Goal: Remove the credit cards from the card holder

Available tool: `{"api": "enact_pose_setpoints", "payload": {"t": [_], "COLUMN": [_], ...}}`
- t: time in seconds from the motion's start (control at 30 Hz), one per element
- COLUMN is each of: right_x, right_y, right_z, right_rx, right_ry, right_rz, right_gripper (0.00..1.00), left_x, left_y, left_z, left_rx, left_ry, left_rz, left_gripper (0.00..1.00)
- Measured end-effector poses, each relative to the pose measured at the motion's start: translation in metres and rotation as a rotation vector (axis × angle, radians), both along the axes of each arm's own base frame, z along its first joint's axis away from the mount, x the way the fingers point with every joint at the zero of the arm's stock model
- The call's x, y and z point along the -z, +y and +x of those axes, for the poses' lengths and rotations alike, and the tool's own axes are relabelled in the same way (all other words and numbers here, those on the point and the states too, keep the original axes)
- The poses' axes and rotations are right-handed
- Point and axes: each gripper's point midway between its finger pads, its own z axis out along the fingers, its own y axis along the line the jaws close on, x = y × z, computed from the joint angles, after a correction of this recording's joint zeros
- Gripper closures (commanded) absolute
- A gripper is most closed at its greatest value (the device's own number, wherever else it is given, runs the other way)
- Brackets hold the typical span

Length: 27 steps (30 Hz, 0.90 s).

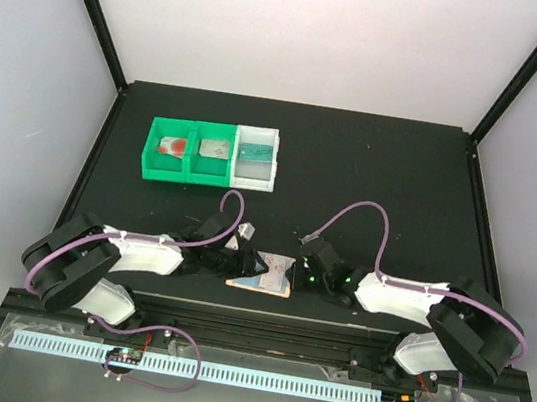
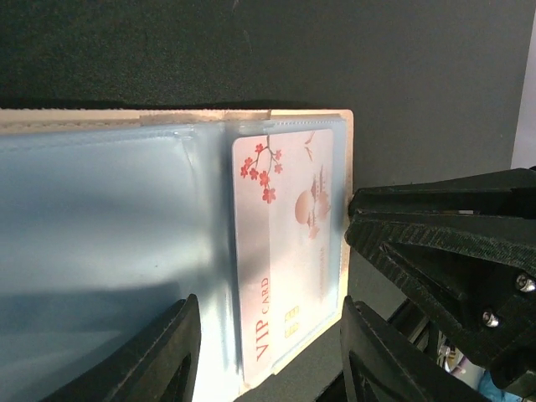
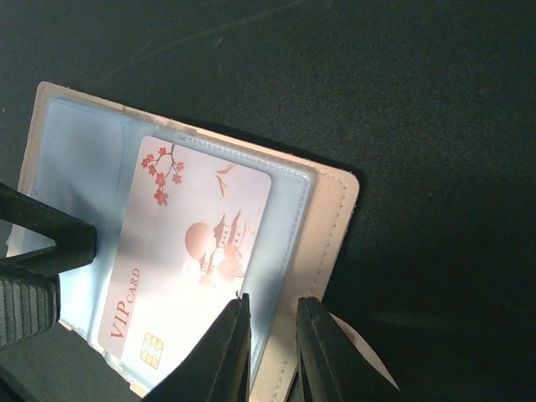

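Green bins point(image 1: 167, 174) beyond card holder point(image 1: 263, 277)

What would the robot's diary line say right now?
left gripper: open, astride VIP card | right gripper: shut on card holder | VIP card: in pocket

We see the tan card holder point(image 3: 335, 205) lying open. A pink VIP card point(image 3: 197, 251) sits in its blue pocket.

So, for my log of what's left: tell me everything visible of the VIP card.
The VIP card is a pale pink plastic rectangle with red blossoms, a pagoda, red lettering and a gold chip. It lies flat in a clear bluish pocket of the open card holder, whose edge beside it the right gripper pinches.
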Motion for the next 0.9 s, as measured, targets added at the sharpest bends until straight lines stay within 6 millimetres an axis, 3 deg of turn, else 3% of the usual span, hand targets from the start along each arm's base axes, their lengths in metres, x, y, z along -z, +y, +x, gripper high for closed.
{"api": "enact_pose_setpoints", "payload": {"t": [0.23, 0.57, 0.8, 0.9], "right_x": [0.001, 0.001, 0.001, 0.001], "right_y": [0.000, 0.000, 0.000, 0.000], "right_z": [0.000, 0.000, 0.000, 0.000], "right_rx": [0.001, 0.004, 0.003, 0.004], "right_ry": [-0.003, -0.007, -0.009, -0.009], "right_rz": [0.005, 0.014, 0.017, 0.017], "right_gripper": [0.85, 0.85, 0.85, 0.86], "left_x": [0.003, 0.009, 0.006, 0.003], "left_y": [-0.003, -0.013, -0.016, -0.016], "left_z": [-0.002, -0.006, -0.007, -0.007], "left_rx": [0.014, 0.033, 0.039, 0.039], "left_ry": [0.014, 0.052, 0.051, 0.045], "left_rz": [-0.009, -0.060, -0.084, -0.088], "left_gripper": [0.62, 0.98, 0.98, 0.85]}}
